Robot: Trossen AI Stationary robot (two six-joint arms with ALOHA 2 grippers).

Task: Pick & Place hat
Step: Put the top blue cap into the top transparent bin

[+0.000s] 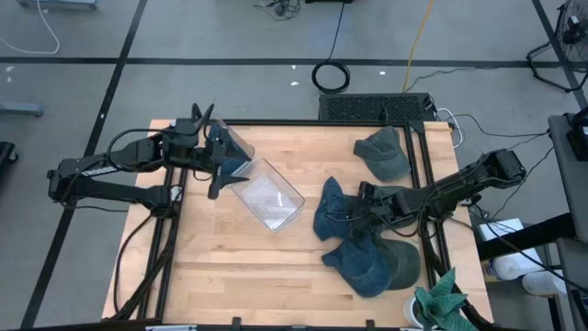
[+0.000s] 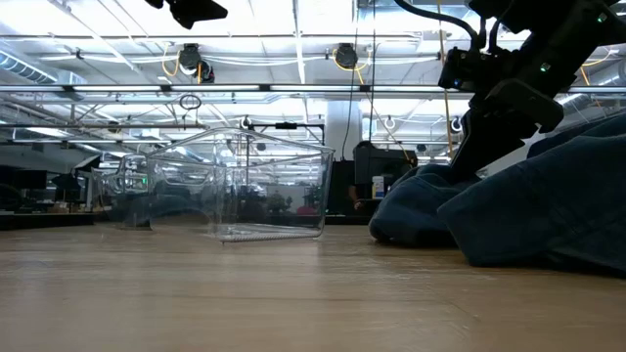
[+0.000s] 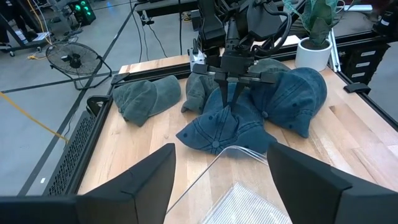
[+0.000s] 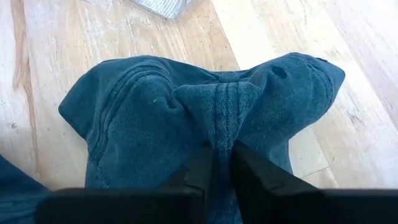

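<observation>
From above, the right gripper [image 1: 354, 208] sits on the blue hat [image 1: 333, 213] beside the clear bin [image 1: 266, 195]. Left gripper [image 1: 217, 164] hangs above the bin, fingers apart. Right wrist: fingers [image 4: 249, 168] pinch the hat's fabric.

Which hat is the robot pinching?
The blue hat nearest the clear box. The right gripper pinches its crown; the other blue one and all three green ones lie untouched.

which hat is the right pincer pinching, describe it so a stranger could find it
Start at the clear plastic bin lying mid-table. Just to its right sits a pile of caps; the blue denim cap nearest the bin is the one. Unlike the other caps, its crown is bunched up between the right pincer fingers.
</observation>
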